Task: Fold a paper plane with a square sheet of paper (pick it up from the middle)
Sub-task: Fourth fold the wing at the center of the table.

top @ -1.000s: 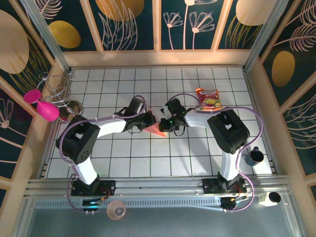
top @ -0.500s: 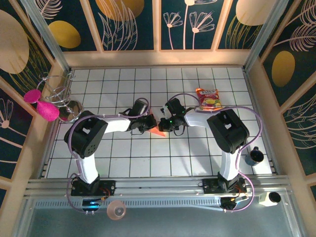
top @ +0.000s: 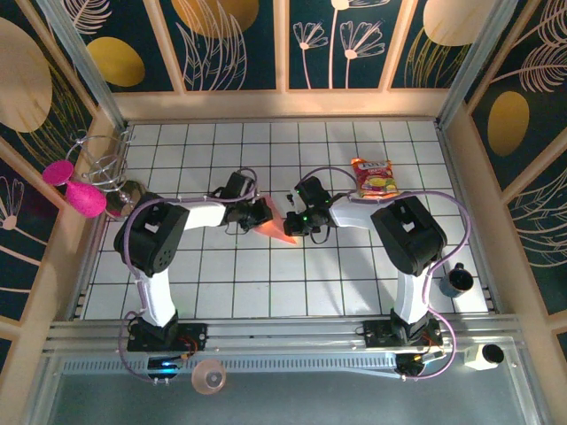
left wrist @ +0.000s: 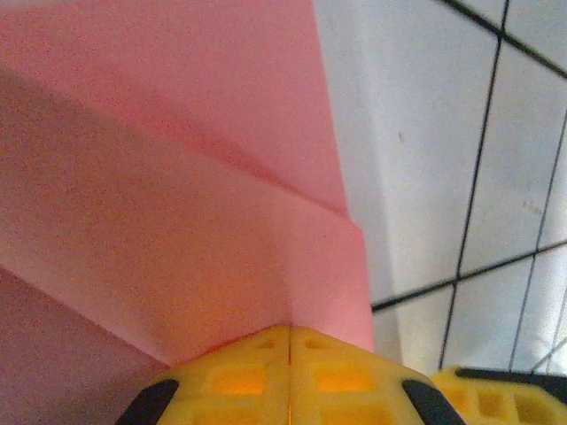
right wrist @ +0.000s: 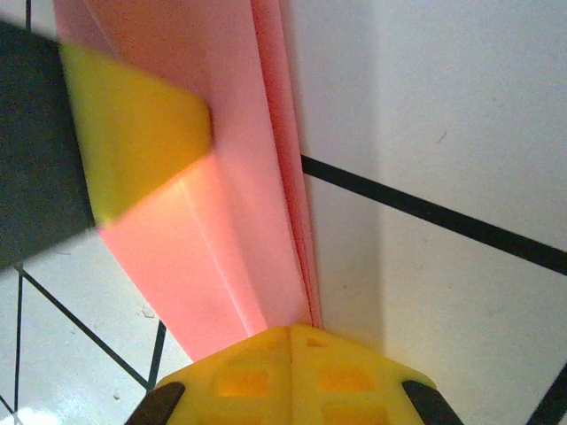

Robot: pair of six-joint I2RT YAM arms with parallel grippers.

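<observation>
The square sheet of paper (top: 278, 231) is folded into a small pointed salmon-pink shape at the middle of the tiled table. In the left wrist view its layered folds (left wrist: 177, 195) run down into my left gripper (left wrist: 290, 329), whose yellow fingers are shut on a crease. My right gripper (right wrist: 292, 329) is likewise shut on the paper (right wrist: 221, 230), at the stacked edges of the fold. From above, the left gripper (top: 262, 216) and right gripper (top: 293, 222) face each other across the paper. The left gripper's yellow finger (right wrist: 133, 133) lies over the paper's far end.
A red-and-yellow snack packet (top: 374, 177) lies behind the right arm. Magenta discs (top: 71, 186) and a wire rack (top: 106, 168) stand at the left wall. A dark mug (top: 456, 280) sits at the right edge, and a clear cup (top: 209, 377) on the front rail.
The left arm's wrist has swung slightly back and to the left, and more of the pink paper shows between the grippers. The right arm has stayed put.
</observation>
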